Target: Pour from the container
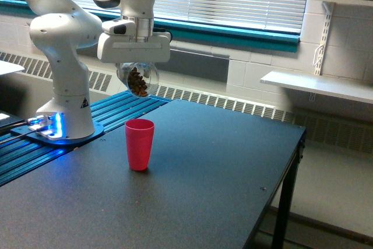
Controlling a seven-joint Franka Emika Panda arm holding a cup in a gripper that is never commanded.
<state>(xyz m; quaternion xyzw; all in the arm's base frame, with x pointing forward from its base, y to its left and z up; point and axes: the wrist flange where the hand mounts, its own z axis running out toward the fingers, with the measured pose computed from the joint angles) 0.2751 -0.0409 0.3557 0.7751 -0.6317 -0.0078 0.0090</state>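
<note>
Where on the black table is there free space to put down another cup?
The table is bare from the red cup to its edge on the exterior view's right, and also in front of the cup. It is also bare on the exterior view's left, by the robot base, where the gripper holds the clear cup above.
</note>
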